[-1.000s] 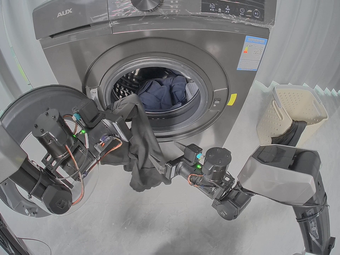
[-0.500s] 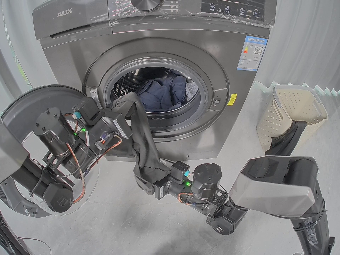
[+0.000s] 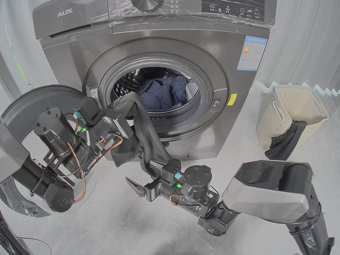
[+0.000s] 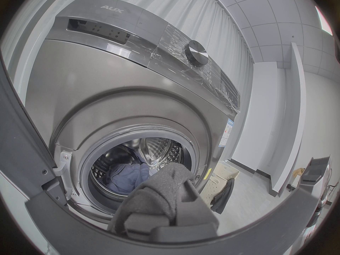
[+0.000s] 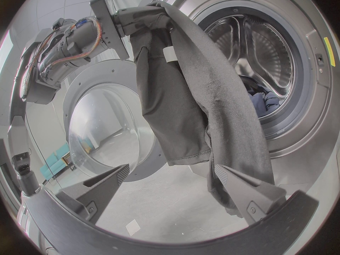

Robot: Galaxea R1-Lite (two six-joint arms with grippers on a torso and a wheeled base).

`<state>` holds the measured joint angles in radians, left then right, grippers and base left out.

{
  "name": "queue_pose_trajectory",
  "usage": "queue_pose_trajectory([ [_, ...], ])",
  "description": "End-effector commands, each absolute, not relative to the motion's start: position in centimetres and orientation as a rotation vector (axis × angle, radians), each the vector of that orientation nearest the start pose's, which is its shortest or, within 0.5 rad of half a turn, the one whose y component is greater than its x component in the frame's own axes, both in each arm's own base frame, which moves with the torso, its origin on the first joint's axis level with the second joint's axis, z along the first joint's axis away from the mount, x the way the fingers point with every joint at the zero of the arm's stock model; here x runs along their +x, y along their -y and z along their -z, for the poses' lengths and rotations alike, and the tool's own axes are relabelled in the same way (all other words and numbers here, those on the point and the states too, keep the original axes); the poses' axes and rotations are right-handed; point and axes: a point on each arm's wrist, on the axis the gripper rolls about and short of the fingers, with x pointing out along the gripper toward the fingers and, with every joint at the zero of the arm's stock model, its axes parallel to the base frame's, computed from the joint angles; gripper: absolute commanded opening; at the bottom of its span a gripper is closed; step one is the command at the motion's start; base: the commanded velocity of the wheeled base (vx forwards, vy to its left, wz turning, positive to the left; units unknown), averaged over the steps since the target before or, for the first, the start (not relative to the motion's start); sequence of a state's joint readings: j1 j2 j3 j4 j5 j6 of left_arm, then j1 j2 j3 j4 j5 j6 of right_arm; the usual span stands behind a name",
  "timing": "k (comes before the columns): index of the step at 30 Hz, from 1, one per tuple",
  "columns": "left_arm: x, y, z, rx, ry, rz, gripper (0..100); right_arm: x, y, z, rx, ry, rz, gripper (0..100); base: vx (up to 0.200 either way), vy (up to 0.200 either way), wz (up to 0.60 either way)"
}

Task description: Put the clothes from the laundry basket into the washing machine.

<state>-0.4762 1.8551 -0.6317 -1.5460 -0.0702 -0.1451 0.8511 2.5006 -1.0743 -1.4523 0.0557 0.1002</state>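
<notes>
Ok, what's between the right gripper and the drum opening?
The dark grey garment, hanging from the shut left gripper, drapes across that stretch; the right wrist view shows it just beyond the open right gripper.

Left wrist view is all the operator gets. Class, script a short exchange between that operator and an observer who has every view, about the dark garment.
Operator: How far down does the dark garment hang?
Observer: The dark garment hangs from the left gripper, at the mouth of the washing machine, down to the right gripper.
Operator: Is the right gripper holding it?
Observer: No. Its jaws stand wide open, and the cloth's lower fold only hangs behind one finger.
</notes>
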Motion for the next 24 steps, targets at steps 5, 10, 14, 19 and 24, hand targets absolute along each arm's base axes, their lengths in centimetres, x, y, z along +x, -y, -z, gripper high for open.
queue_pose_trajectory([
  [5, 27.6, 14.5, -18.3, -0.208, 0.283, 0.566, 0, 32.0, -34.1, 0.5, 0.09, -0.06, -0.877, 100, 0.0, 0.0, 0.0],
  [10, 27.6, 14.5, -18.2, -0.207, 0.281, 0.567, 0, 33.6, -34.8, 1.3, 0.092, -0.055, -0.864, 100, 0.0, 0.0, 0.0],
  [14, 27.6, 14.5, -18.2, -0.207, 0.279, 0.567, 0, 33.9, -35.1, 1.6, 0.089, -0.062, -0.863, 100, 0.0, 0.0, 0.0],
  [19, 27.6, 14.5, -18.2, -0.207, 0.279, 0.567, 0, 34.1, -35.5, 2.0, 0.09, -0.061, -0.863, 100, 0.0, 0.0, 0.0],
  [24, 27.6, 14.5, -18.2, -0.208, 0.281, 0.566, 0, 34.3, -35.7, 2.0, 0.093, -0.053, -0.864, 100, 0.0, 0.0, 0.0],
])
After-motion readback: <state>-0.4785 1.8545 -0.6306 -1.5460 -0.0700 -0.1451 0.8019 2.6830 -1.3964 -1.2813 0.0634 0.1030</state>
